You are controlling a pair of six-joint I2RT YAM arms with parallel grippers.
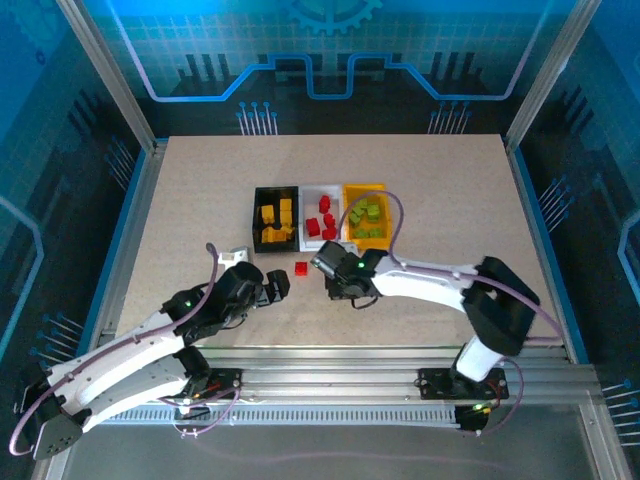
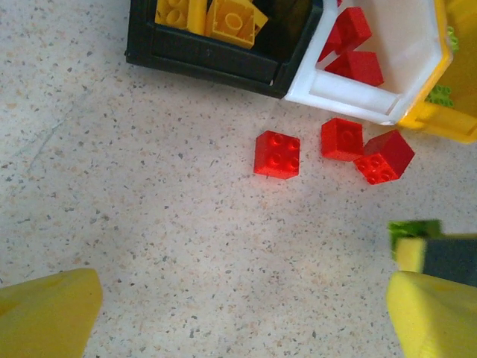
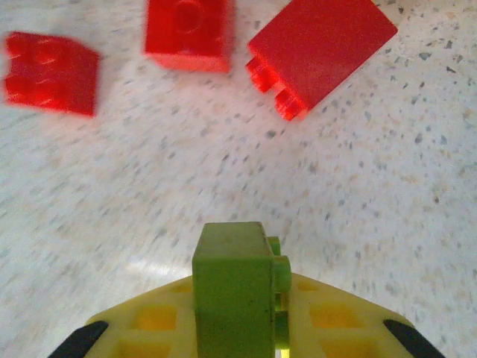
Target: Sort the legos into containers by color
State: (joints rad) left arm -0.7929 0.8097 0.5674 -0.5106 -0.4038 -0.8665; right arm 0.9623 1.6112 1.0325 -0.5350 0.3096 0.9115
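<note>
My right gripper (image 3: 235, 306) is shut on a light green lego (image 3: 232, 287), held just above the table; the same green lego (image 2: 414, 227) peeks in at the right edge of the left wrist view. Three red legos (image 3: 52, 72) (image 3: 188, 33) (image 3: 320, 52) lie loose on the table ahead of it. They lie in front of the white container (image 2: 373, 97). My left gripper (image 2: 242, 317) stands open and holds nothing, short of the nearest red lego (image 2: 277, 154). From above, the left gripper (image 1: 272, 287) and right gripper (image 1: 335, 283) flank a red lego (image 1: 301, 270).
Three containers stand side by side: the black one (image 1: 258, 215) with yellow-orange bricks, the white one (image 1: 308, 190) with red bricks, the yellow-orange one (image 1: 366, 187) with green bricks. Metal frame posts and rails border the table (image 1: 200, 200).
</note>
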